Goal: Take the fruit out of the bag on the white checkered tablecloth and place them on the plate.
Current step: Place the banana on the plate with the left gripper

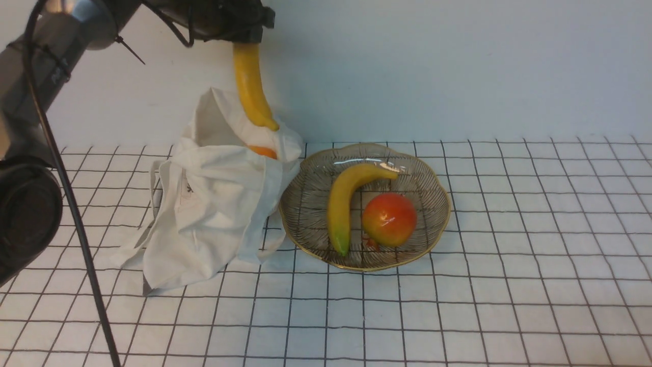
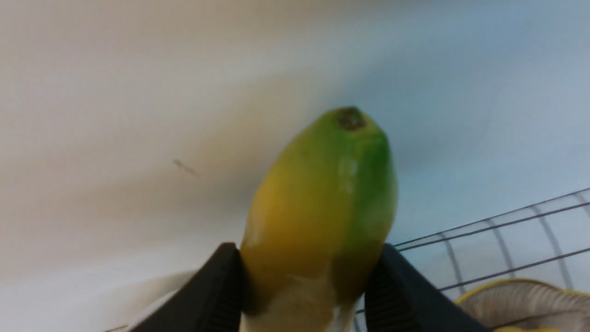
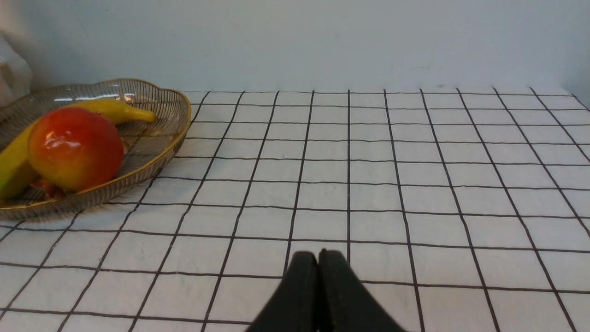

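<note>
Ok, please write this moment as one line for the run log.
left claw: shut on held banana, at bag mouth | right claw: shut, empty | plate: second banana, red-yellow fruit | bag: orange fruit showing

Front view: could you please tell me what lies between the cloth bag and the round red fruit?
A banana lies on the plate between them, seen in the front view.

The left arm [image 1: 35, 66] rises from nine o'clock in the front view toward eleven. There the left gripper [image 1: 248, 36] points down at a slant, its black fingers [image 2: 216, 290] clamped on a banana [image 1: 250, 86]. The right gripper [image 3: 318, 281] has its jaws pressed together.
</note>
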Controlling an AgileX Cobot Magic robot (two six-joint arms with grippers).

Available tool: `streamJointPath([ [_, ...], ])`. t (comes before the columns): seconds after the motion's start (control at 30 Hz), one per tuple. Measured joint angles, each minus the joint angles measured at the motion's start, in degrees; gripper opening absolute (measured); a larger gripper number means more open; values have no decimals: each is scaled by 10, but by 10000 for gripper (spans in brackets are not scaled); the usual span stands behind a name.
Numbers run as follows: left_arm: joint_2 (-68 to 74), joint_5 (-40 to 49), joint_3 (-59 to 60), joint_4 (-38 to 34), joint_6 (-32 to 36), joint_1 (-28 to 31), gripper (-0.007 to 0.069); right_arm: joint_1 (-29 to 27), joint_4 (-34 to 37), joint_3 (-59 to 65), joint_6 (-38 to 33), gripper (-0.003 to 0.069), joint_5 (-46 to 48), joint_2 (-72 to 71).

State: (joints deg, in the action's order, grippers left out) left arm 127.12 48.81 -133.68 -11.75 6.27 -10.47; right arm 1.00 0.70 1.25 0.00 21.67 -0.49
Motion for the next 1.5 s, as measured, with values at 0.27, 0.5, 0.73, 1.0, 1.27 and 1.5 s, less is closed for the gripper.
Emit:
streamJointPath([
  [0.27, -44, 61, -1, -43, 50, -1, 309, 0, 0, 0, 0, -16, 0, 0],
  [0.5, 26, 117, 9, -5, 75, -1, 309, 0, 0, 0, 0, -16, 0, 0],
  [0.73, 30, 220, 15, 9, 75, -1, 309, 0, 0, 0, 0, -16, 0, 0],
  [1.0, 21, 225, 9, 17, 58, -1, 309, 0, 0, 0, 0, -16, 0, 0],
  [1.27, -82, 229, -11, -79, -1, -3, 309, 0, 0, 0, 0, -16, 0, 0],
  [1.5, -64, 230, -14, -143, 34, -66, 309, 0, 0, 0, 0, -16, 0, 0],
])
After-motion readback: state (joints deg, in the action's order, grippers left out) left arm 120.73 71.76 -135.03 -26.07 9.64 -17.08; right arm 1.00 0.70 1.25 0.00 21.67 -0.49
